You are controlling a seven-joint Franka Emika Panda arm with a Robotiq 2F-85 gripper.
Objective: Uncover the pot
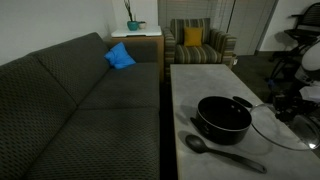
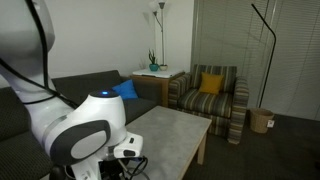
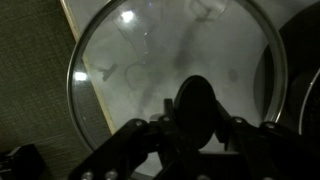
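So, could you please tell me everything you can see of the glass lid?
The lid is a round pane of clear glass with a thin metal-looking rim and a dark knob in the middle. It is off the pot, beside it over the pale table. The end effector holds the knob.

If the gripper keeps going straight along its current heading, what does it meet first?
Most likely the pale table, seen through the glass lid held by the gripper in the wrist view.

White rounded arm (image 2: 55, 120), grey joint caps, black cables (image 2: 132, 160).
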